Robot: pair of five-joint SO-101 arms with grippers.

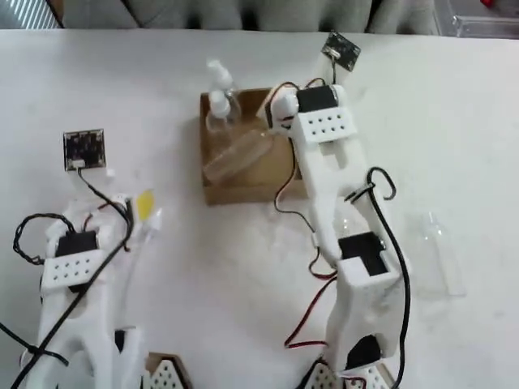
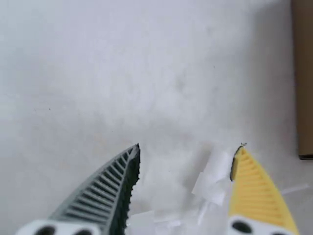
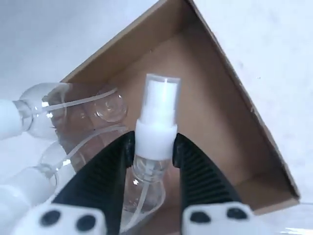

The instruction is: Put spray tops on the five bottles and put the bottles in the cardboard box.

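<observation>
In the high view, the open brown cardboard box (image 1: 243, 192) sits on the white surface (image 1: 454, 121). Clear plastic bottles (image 1: 233, 156) with white tops lie and lean inside it. The right arm (image 1: 324, 134) hangs over the box's right part and hides what is beneath its wrist. Well right of the box lies a faint clear loose bottle (image 1: 442, 251); its neck is hard to make out. Left of the box, and a little nearer the arms' bases, is the left arm (image 1: 77, 267). In the left wrist view, the left claw (image 2: 188, 149) is spread. Between its grey and yellow fingers (image 2: 252, 186) lie blurred white spray-top pieces (image 2: 210, 174), away from the box's wall. In the right wrist view, the right claw (image 3: 154, 142) pinches a clear held bottle (image 3: 146, 181) at the collar of its white spray top (image 3: 159, 105), above the box floor. Two lying bottles (image 3: 54, 112) rest against the box's far wall, their white tops cut off at the frame edge.
</observation>
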